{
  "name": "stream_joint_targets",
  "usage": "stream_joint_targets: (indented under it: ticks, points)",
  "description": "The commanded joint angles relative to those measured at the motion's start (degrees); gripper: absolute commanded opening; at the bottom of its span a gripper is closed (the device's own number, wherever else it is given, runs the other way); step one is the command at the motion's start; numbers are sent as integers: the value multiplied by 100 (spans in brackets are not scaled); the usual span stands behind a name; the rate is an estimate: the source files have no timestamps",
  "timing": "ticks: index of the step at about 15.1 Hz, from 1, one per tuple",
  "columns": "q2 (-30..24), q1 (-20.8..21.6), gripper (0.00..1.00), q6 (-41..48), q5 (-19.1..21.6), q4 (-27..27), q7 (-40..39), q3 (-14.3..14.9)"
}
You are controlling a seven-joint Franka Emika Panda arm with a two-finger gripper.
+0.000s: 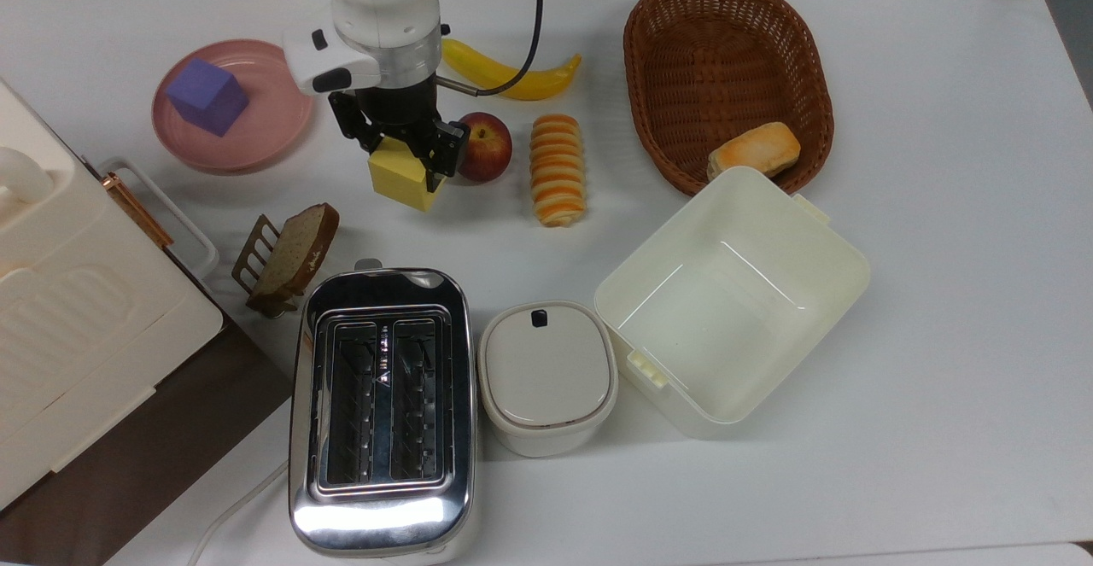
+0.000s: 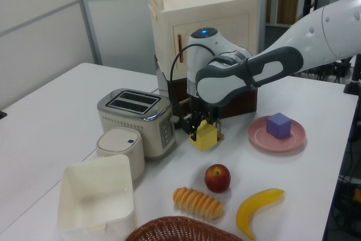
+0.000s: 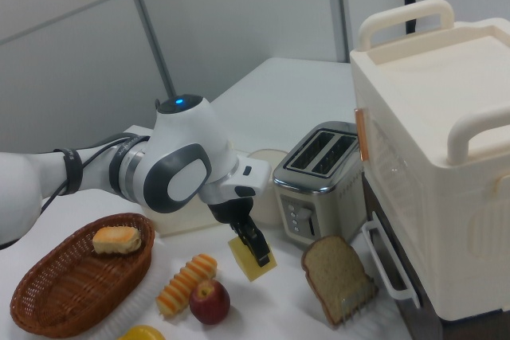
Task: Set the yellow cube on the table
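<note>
The yellow cube (image 1: 406, 183) (image 2: 205, 137) (image 3: 252, 263) hangs tilted above the white table (image 1: 939, 207), held in my gripper (image 1: 401, 156) (image 2: 202, 128) (image 3: 253, 246), which is shut on it. In the top view the cube is just left of the red apple (image 1: 488, 146) and right of the pink plate (image 1: 265, 131). My black fingers clamp two opposite faces of the cube. In the left view it hovers in front of the toast rack, right of the toaster (image 2: 137, 119).
A purple cube (image 1: 207, 96) sits on the pink plate. A banana (image 1: 512, 78), a striped pastry (image 1: 557, 170), a wicker basket (image 1: 726, 54) with a bun, an open cream box (image 1: 733, 293), a lidded pot (image 1: 547, 376), a toast slice in a rack (image 1: 290, 254) and a cream cabinet (image 1: 77, 310) surround the spot.
</note>
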State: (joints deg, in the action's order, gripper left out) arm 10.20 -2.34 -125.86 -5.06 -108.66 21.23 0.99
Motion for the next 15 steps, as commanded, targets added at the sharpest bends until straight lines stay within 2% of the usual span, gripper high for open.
stream_joint_targets:
  ticks: [1,8,10,12,15]
  points:
    - [17,49,100,141,-329,64,127,-63]
    - [-9,6,100,185,-426,64,65,-72]
    - [-201,-47,100,543,-505,73,-5,-72]
    - [-631,-134,100,1201,-672,100,-416,-55]
    - [-1203,-302,100,2229,-602,196,-1680,-55]
